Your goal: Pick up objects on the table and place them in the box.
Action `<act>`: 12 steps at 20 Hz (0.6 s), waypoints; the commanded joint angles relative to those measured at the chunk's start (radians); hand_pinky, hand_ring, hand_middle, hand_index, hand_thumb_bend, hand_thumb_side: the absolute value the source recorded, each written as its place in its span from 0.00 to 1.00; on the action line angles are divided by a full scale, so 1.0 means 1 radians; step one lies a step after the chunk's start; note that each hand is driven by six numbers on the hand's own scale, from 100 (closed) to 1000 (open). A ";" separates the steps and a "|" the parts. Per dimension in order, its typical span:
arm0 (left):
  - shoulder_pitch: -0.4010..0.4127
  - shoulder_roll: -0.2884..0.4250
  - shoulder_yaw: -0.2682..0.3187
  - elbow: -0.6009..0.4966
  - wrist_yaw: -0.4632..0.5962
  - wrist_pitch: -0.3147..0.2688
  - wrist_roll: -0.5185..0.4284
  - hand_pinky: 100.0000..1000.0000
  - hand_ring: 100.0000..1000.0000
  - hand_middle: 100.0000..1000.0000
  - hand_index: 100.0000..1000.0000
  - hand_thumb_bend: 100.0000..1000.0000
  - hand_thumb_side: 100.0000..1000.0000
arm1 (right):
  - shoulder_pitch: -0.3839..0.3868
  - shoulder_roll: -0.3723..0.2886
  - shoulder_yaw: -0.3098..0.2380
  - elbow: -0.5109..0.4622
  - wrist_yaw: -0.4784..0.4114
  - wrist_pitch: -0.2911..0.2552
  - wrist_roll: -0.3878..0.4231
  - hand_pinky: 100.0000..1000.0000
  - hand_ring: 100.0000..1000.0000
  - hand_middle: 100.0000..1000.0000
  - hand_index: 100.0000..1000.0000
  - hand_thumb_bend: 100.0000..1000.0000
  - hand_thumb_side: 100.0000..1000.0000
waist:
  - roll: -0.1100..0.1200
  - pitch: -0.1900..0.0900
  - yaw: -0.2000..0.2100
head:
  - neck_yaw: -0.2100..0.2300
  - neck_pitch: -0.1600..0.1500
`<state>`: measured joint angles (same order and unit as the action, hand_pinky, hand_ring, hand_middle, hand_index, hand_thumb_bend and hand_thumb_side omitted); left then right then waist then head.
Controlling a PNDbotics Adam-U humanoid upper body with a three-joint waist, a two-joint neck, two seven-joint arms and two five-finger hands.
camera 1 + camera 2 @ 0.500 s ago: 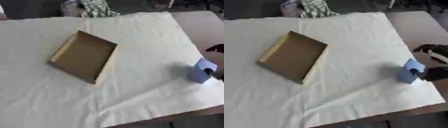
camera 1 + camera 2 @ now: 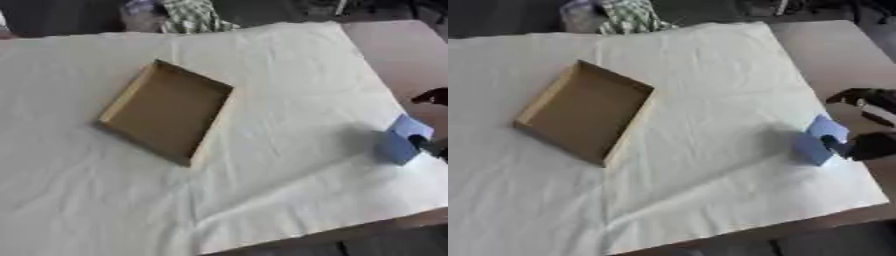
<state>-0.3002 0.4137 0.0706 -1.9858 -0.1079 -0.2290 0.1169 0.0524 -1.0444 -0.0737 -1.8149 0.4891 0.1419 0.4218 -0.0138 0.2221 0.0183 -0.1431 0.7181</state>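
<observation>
A shallow brown cardboard box (image 2: 166, 111) lies open and empty on the white cloth, left of the middle. A small blue block (image 2: 819, 139) stands near the cloth's right edge. My right hand (image 2: 870, 140) comes in from the right with dark fingers against the block's right side, one fingertip pressed on it and other fingers (image 2: 859, 97) spread above. Whether the block is lifted off the cloth I cannot tell. My left hand shows in neither view.
The white cloth (image 2: 280, 65) covers most of a brown table (image 2: 824, 45), whose bare top shows at the right. A checked fabric bundle (image 2: 188, 15) lies past the far edge. The front edge of the table runs along the bottom.
The views are nearly unchanged. The blue block and my right hand sit in nearly the same place as before.
</observation>
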 commanded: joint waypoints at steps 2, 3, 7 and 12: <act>-0.009 0.027 0.004 -0.014 0.005 0.001 -0.002 0.56 0.64 0.49 0.67 0.32 0.60 | -0.008 -0.031 -0.016 0.000 -0.024 -0.008 0.002 0.92 0.93 0.93 0.96 0.12 0.43 | -0.002 -0.010 -0.002 | -0.003 0.004; -0.010 0.027 0.004 -0.014 0.005 0.001 -0.002 0.56 0.64 0.49 0.67 0.32 0.60 | -0.009 -0.032 -0.014 0.003 -0.026 -0.009 0.005 0.92 0.93 0.93 0.96 0.12 0.44 | -0.001 -0.009 -0.001 | -0.003 0.004; -0.010 0.027 0.004 -0.014 0.006 0.000 -0.003 0.56 0.64 0.49 0.67 0.32 0.60 | -0.017 -0.036 -0.008 0.021 -0.031 -0.007 0.015 0.92 0.93 0.93 0.96 0.11 0.47 | 0.000 -0.008 0.001 | -0.007 0.002; -0.012 0.025 0.002 -0.014 0.007 0.001 -0.005 0.56 0.64 0.49 0.66 0.31 0.60 | -0.026 -0.041 0.005 0.039 -0.031 -0.013 0.032 0.92 0.94 0.94 0.97 0.10 0.52 | 0.000 -0.007 0.002 | -0.011 0.000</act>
<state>-0.3002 0.4137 0.0702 -1.9858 -0.1065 -0.2280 0.1151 0.0346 -1.0444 -0.0601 -1.7793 0.4601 0.1318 0.4480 -0.0135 0.2278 0.0200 -0.1515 0.7188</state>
